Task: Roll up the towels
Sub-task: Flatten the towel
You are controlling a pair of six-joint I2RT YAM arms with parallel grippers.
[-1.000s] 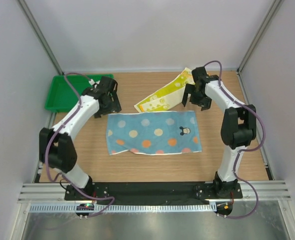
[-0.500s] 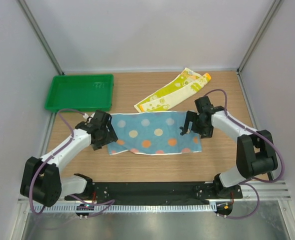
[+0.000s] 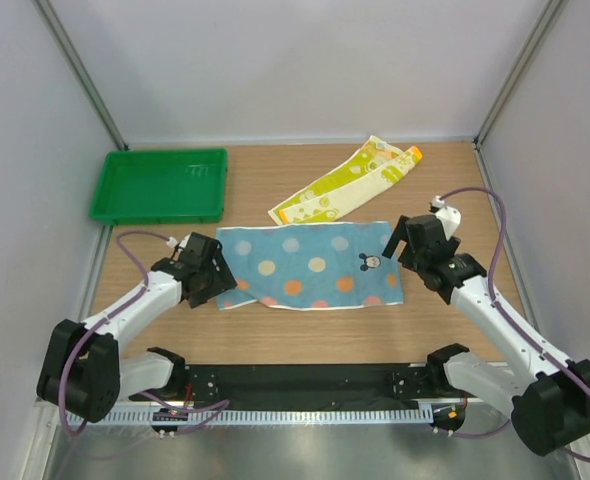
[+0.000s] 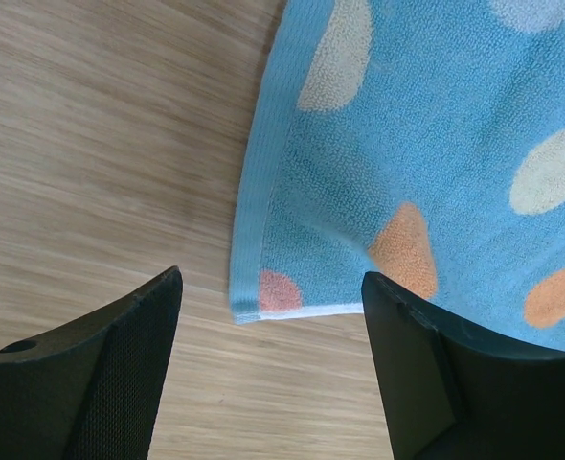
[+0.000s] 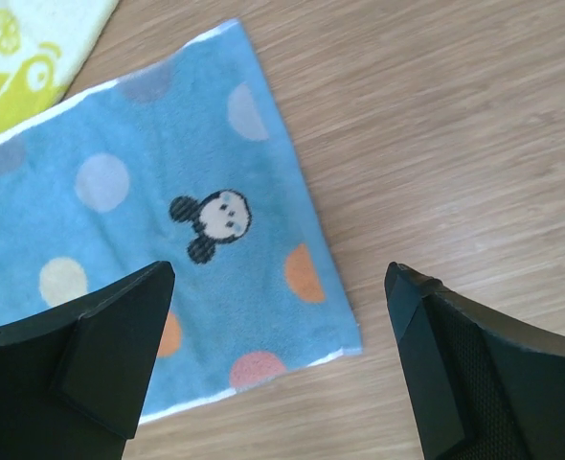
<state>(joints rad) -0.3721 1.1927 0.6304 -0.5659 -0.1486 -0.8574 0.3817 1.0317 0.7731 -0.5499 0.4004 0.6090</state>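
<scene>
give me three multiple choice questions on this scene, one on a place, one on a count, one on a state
1. Where does the green tray sit on the table?
A. far-left corner
B. near-right corner
C. between the arm bases

2. How many towels lie on the table?
A. one
B. two
C. three

3. The blue dotted towel is
A. rolled into a tube
B. lifted in a gripper
C. spread flat

Answers:
1. A, since the top view shows the tray against the far-left corner.
2. B, since only the blue dotted towel and the yellow-green towel are there.
3. C, since it lies open on the wood, with both wrist views showing a flat corner under open fingers.
</scene>
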